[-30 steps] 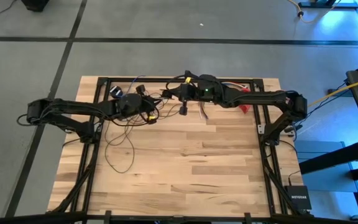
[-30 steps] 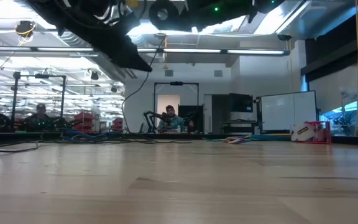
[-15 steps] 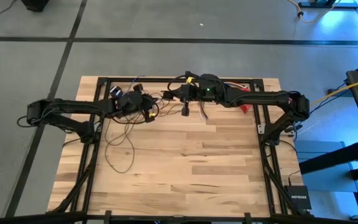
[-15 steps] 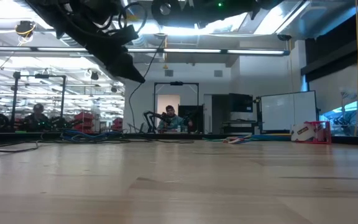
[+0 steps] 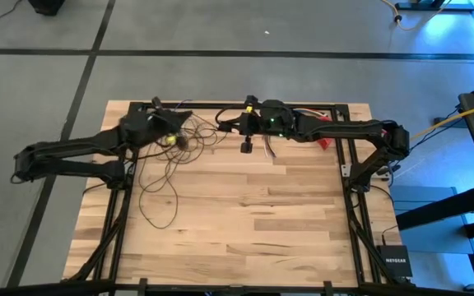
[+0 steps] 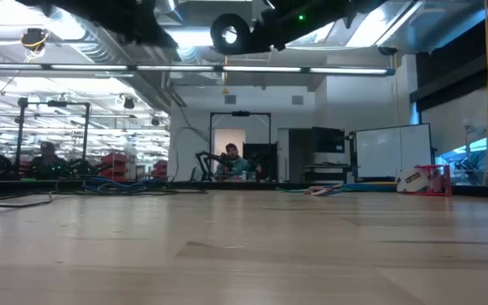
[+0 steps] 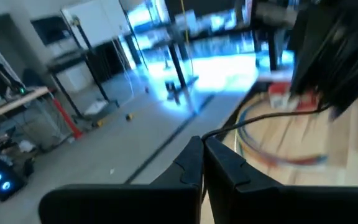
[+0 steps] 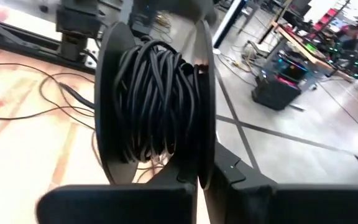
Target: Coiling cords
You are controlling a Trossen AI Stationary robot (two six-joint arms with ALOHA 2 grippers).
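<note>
**Cord pinched and spool held at the far edge**

Your left gripper is pinched shut on the cord, whose loops sprawl over the table's far-left part. Your right gripper, pressed together, clamps the spool flange nearby.

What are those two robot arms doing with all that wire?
They are winding up a long thin cord. The right claw is shut on a spool already wrapped thick with black cord. The left claw is pinched shut on a strand near the table's far edge. Loose loops lie on the wood.
</note>
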